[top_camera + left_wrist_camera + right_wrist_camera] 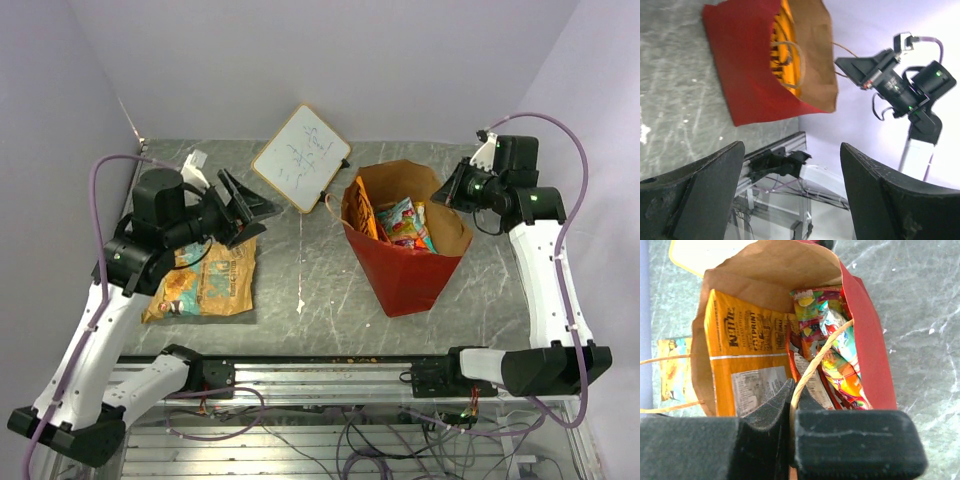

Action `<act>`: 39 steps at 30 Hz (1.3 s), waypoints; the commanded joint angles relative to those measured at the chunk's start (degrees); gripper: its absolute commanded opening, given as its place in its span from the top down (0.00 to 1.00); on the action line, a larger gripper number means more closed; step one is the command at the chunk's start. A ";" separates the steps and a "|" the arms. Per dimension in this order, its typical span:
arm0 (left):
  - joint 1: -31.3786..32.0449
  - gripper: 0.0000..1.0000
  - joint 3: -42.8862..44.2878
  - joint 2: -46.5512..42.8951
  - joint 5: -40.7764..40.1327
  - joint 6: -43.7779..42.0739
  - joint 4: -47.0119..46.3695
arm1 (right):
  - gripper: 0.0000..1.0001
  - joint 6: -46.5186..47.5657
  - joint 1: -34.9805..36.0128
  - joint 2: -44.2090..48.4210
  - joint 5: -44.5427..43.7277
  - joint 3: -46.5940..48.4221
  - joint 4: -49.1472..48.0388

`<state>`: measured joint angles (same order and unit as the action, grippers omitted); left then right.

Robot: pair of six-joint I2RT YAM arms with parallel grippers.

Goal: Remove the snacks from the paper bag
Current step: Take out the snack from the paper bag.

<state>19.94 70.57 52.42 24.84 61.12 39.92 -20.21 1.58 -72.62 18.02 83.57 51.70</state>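
Just beyond the right gripper [792, 395], snacks [840, 355] inside the paper bag [867, 345].

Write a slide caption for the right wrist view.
The right gripper pinches the handle of the bag, an orange packet and bright snacks inside.

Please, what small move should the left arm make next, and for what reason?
Probably swing the left gripper, fingers open and empty, toward the mouth of the tall red paper bag, over the large orange foil packet. The right gripper seems to pinch the thin twisted handle, steadying the bag; other packets lie inside.
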 commanded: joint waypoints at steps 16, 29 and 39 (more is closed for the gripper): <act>30.71 0.20 29.99 31.04 -24.03 -6.25 0.93 | 1.00 -11.24 0.17 7.52 10.57 -1.73 -9.14; 31.50 0.20 32.79 42.13 -30.43 -1.62 8.65 | 1.00 -9.28 0.17 6.62 9.28 -0.87 -7.04; 31.64 0.27 38.90 50.13 -32.79 -5.63 10.76 | 1.00 -8.45 0.17 7.60 8.70 -1.94 -6.51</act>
<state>51.27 104.81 101.27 -5.76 58.11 49.76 -29.30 1.58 -66.35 26.15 81.10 45.58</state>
